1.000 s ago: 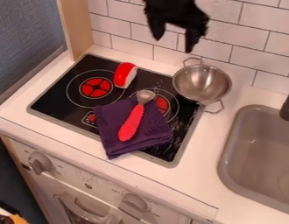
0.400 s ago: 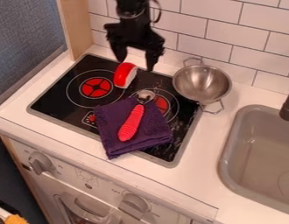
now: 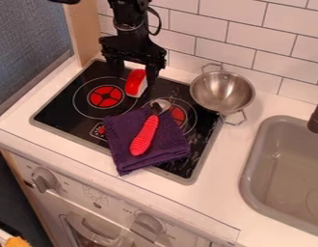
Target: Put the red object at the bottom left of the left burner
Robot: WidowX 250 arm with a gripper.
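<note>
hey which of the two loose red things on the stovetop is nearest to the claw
The red-and-white piece by the left burner, right at the claw. The red-handled spoon is farther away, lying on the purple cloth.

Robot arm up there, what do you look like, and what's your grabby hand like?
The arm looks black, with a thin black cable curving out in a loop at one side. Its gripper is black too: a wide, chunky block with two fingers, one near each end. I can't make out any markings.
</note>
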